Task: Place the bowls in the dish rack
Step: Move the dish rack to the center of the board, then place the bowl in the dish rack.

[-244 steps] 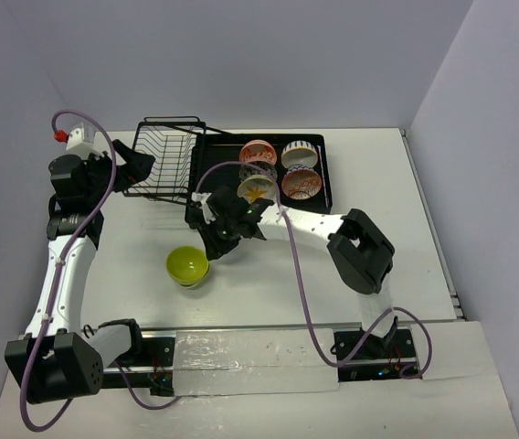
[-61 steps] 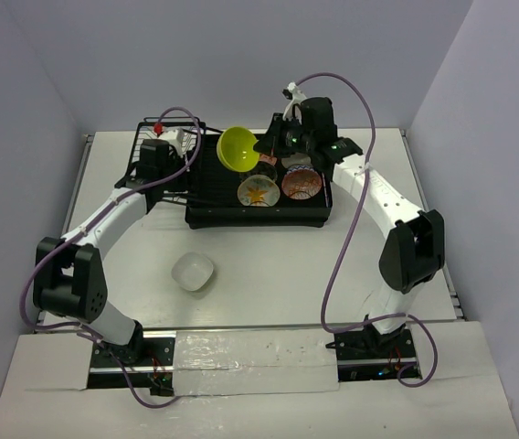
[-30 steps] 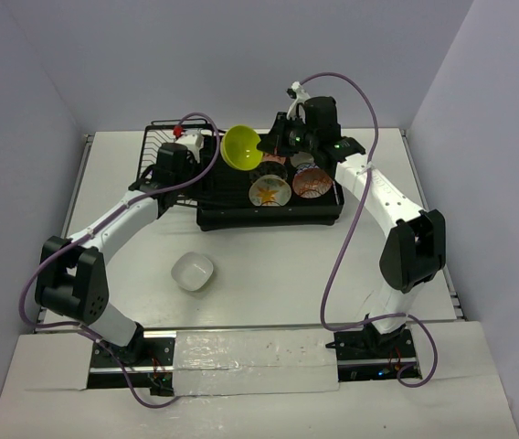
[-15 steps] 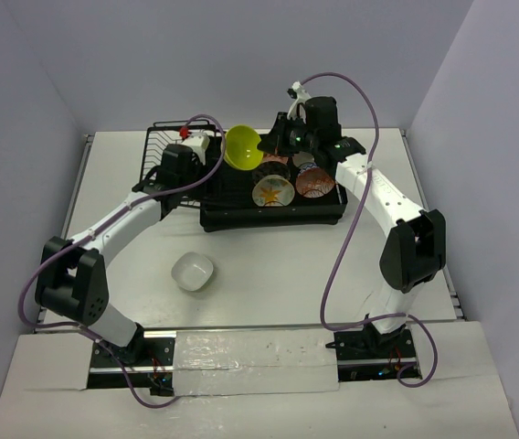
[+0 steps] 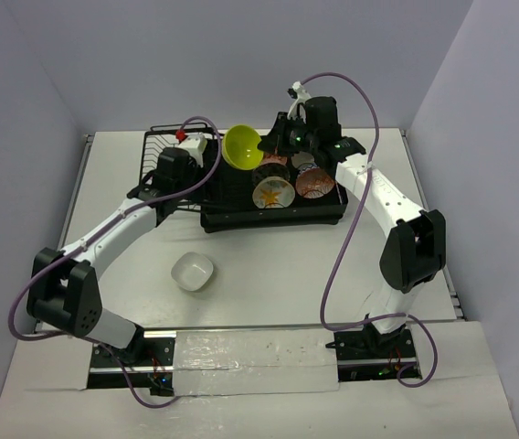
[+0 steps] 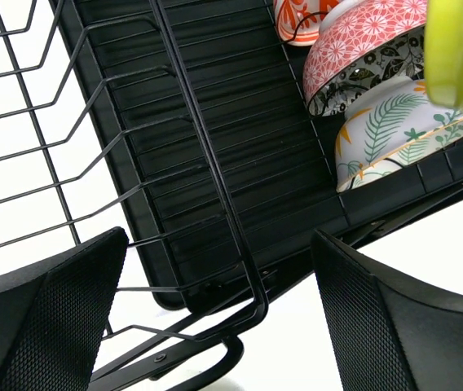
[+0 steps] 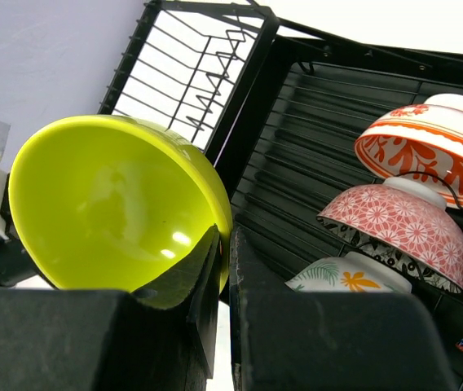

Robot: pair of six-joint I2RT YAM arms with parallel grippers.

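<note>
My right gripper (image 5: 269, 148) is shut on the rim of the lime green bowl (image 5: 241, 146), holding it tilted above the left part of the dish rack (image 5: 227, 197); one finger is inside the bowl (image 7: 109, 204), one outside. Five patterned bowls stand in the rack, including white with orange leaves (image 5: 273, 192), red-orange (image 5: 314, 183) and pink floral (image 7: 394, 228). The plain cream bowl (image 5: 193, 272) sits on the table in front. My left gripper (image 5: 182, 192) is open, its fingers (image 6: 44, 318) straddling the rack's wire frame (image 6: 215, 204) at the near-left corner.
The wire basket section (image 5: 164, 146) sticks out on the rack's left, under my left wrist. A fourth orange-and-white bowl (image 7: 435, 147) stands at the back of the tray. Purple cables loop over both arms. Walls close off the back and sides.
The green bowl went from the table up over the rack in my right gripper. In the last second the rack slid slightly right with my left gripper at it; the bowl barely moved.
</note>
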